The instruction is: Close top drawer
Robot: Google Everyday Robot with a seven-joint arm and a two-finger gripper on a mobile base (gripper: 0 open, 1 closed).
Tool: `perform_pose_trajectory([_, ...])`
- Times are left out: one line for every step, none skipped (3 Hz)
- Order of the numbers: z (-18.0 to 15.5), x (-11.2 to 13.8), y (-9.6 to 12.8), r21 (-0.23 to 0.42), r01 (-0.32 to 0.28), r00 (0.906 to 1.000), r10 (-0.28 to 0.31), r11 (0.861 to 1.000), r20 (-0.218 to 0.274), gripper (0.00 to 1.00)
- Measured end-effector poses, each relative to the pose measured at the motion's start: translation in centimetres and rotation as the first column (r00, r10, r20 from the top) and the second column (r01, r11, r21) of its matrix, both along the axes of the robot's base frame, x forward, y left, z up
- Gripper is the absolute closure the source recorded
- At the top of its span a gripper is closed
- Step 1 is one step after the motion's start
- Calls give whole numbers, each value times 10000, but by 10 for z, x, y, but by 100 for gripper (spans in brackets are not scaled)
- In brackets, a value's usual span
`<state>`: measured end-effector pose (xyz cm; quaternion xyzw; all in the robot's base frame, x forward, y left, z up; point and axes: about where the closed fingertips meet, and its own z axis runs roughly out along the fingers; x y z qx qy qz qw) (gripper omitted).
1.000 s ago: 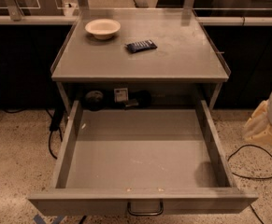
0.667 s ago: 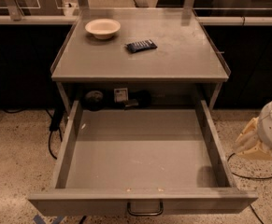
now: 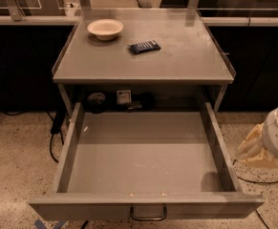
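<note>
The claw (image 3: 261,144) is a pale, cream-coloured shape at the right edge of the view, above the speckled floor (image 3: 14,151) and just outside the right wall of the top drawer (image 3: 143,163), not touching it; whether it is wide or narrow I cannot tell. The top drawer stands pulled far out toward the camera from under the bench (image 3: 186,56), its dark wire pull (image 3: 148,214) at the middle of the front panel. On the bench top a pale bowl (image 3: 105,28) sits at back left, with a dark packet (image 3: 144,46) near it to the right.
</note>
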<state>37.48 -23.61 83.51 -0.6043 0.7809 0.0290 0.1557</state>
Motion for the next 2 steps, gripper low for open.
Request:
perform_pose_trajectory([-15,-22,6,540,66,9991,-43,9985,-420,100])
perform_pose_trajectory([-32,-46,13,1149,275,9951,-162,9930,-978,100])
